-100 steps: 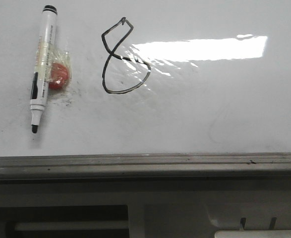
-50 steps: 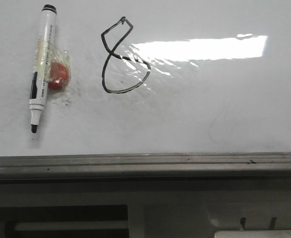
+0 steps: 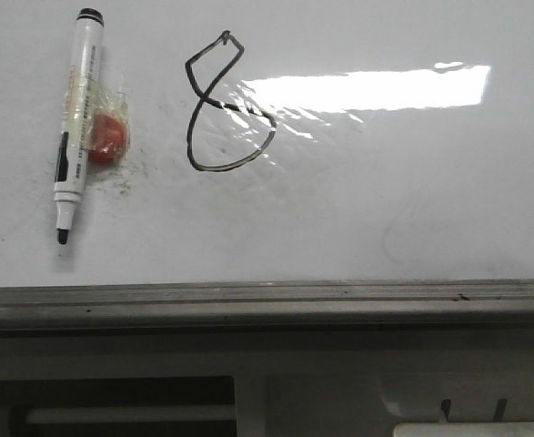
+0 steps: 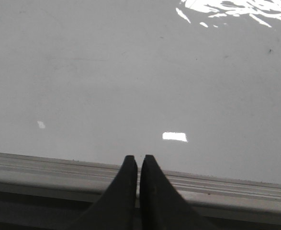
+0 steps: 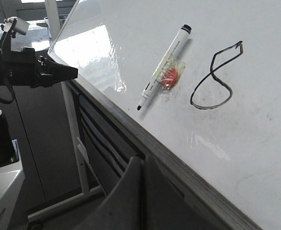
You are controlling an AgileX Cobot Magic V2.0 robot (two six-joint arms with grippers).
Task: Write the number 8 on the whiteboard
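The number 8 [image 3: 206,101] is drawn in thin black line on the whiteboard [image 3: 385,200], left of a glare patch. It also shows in the right wrist view [image 5: 211,75]. Neither gripper shows in the front view. My left gripper [image 4: 139,158] is shut and empty, its tips just above the board's grey bottom rail [image 4: 44,165], over the white surface's lower edge. My right gripper [image 5: 142,159] is shut and empty, hanging below and in front of the rail [image 5: 178,165], well away from the 8.
A white marker [image 3: 77,118] with a black cap lies uncapped-tip-down on the board left of the 8, taped to a red lump [image 3: 108,138]. My left arm [image 5: 35,72] shows in the right wrist view beside the board's edge. A stand frame [image 5: 83,177] is below.
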